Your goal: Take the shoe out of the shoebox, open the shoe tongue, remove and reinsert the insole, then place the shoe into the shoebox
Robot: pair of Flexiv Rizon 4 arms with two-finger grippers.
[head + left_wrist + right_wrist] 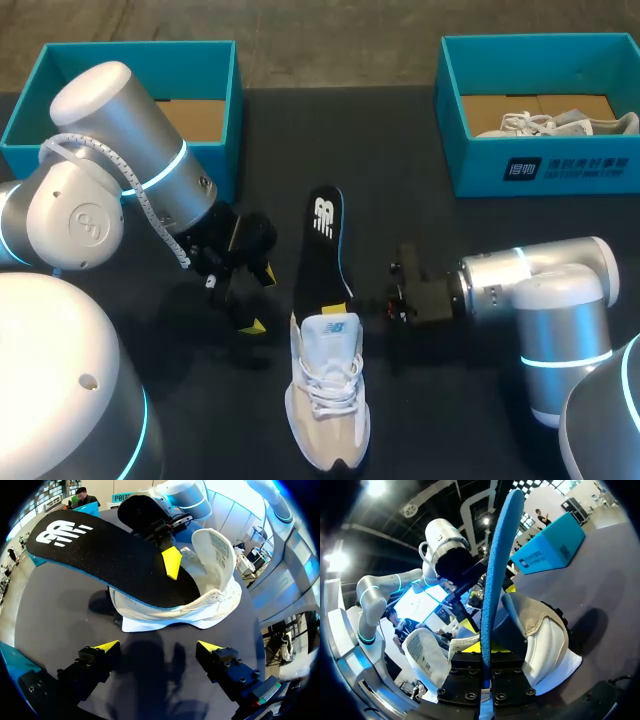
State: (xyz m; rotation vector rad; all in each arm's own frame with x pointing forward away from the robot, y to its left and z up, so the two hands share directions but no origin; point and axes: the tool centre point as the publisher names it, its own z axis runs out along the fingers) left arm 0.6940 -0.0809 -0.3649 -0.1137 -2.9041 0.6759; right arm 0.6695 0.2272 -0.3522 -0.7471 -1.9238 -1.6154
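A white and beige shoe (327, 405) lies at the table's near middle, toe toward the near edge. A black insole with a blue rim (325, 240) sticks out of its opening toward the far side. My right gripper (345, 298) is shut on the insole's edge, seen edge-on between its fingers (486, 680) in the right wrist view. My left gripper (260, 300) stands open left of the shoe, nothing between its yellow tips (159, 647). In the left wrist view the insole (110, 555) lies over the shoe (200, 610), whose tongue (216, 550) is raised.
A teal shoebox (25, 120) stands at the far left, partly behind my left arm. A second teal shoebox (540, 170) at the far right holds another white shoe (560, 123). Bare dark tabletop (430, 400) lies beside the shoe.
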